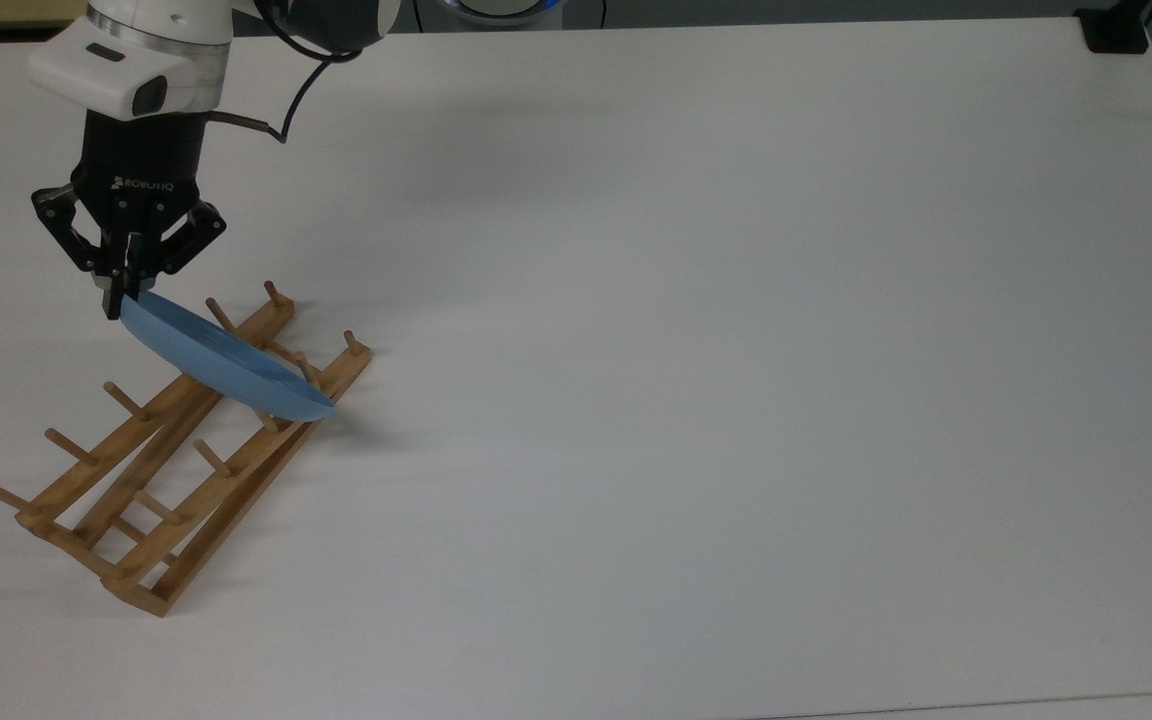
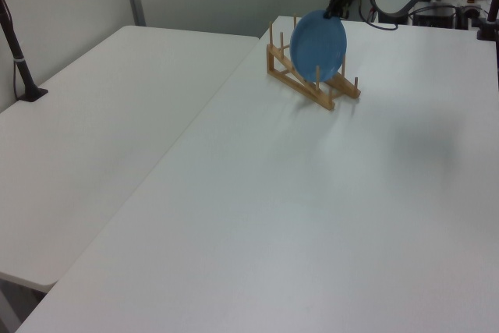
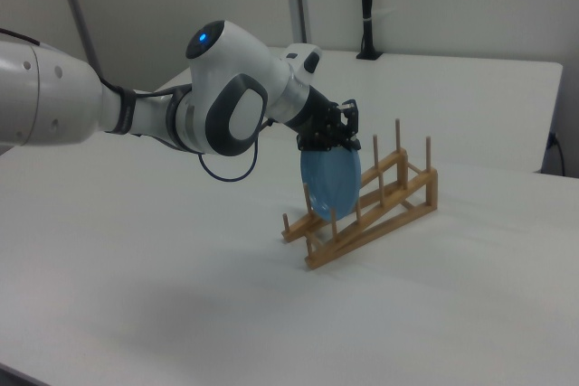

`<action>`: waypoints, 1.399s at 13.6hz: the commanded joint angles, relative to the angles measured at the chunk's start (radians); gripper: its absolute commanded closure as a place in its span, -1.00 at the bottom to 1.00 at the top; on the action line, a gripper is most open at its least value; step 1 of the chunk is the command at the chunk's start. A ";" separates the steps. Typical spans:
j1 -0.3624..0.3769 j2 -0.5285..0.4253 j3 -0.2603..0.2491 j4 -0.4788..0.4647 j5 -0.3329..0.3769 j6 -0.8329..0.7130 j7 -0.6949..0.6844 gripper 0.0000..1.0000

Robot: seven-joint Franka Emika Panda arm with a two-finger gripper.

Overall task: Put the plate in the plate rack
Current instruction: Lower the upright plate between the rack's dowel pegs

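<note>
Plate (image 1: 226, 362) upright between plate rack (image 1: 166, 470) pegs

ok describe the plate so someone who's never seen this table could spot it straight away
On the white table, look to the top view's left, where a light-brown wooden plate rack lies with two rows of upright pegs. Standing on edge among the pegs at the rack's far end, pinched at its top rim by the black gripper, is the plate: round, shallow, plain light blue, the one coloured thing there.
</note>
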 commanded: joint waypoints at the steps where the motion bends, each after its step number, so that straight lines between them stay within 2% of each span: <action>1: 0.005 -0.005 -0.010 -0.023 -0.015 0.027 -0.016 0.29; 2: 0.005 -0.005 -0.010 -0.023 -0.012 0.027 -0.011 0.18; 4: 0.004 -0.005 -0.012 -0.023 -0.003 0.025 -0.002 -0.18; 5: 0.004 -0.005 -0.012 -0.023 -0.003 0.025 0.007 -0.24; 8: 0.004 -0.005 -0.012 -0.020 -0.001 0.025 0.035 -0.28; 10: 0.004 -0.014 -0.012 -0.011 0.000 0.022 0.104 -0.28; 19: -0.005 -0.014 -0.045 -0.018 0.000 0.017 0.113 -0.27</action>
